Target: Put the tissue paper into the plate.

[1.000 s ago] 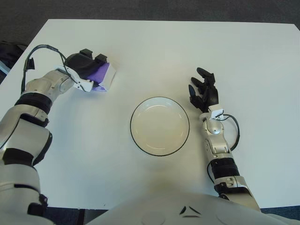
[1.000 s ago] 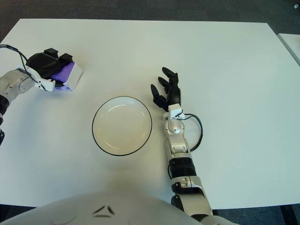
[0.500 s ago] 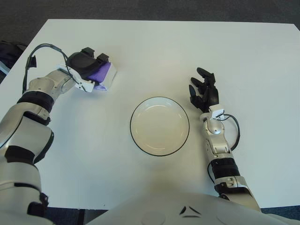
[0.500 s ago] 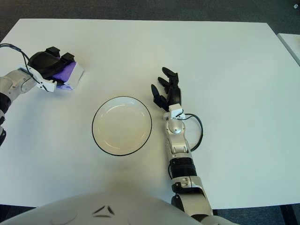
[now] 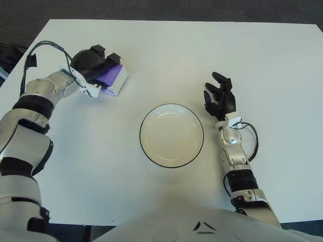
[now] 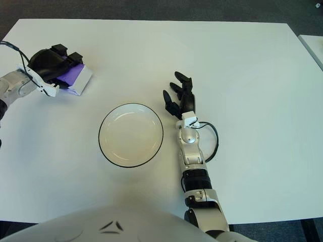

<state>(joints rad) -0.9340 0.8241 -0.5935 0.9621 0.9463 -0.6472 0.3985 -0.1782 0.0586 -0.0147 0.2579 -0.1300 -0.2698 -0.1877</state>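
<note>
Tissue paper [image 5: 112, 79] sits clasped in the left hand's [image 5: 91, 64] curled fingers; right hand [image 5: 220, 99] spread.

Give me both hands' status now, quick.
Left hand: closed on the tissue pack, far left of the plate.
Right hand: open, empty, right of the plate.

The robot's two arms are built of silver-grey shell segments joined by black bands. The left hand [image 5: 91, 63] and right hand [image 5: 219, 99] are both black. A small white block sits at each wrist, and thin black cables loop out beside both wrists. A pale grey torso fills the bottom edge.
</note>
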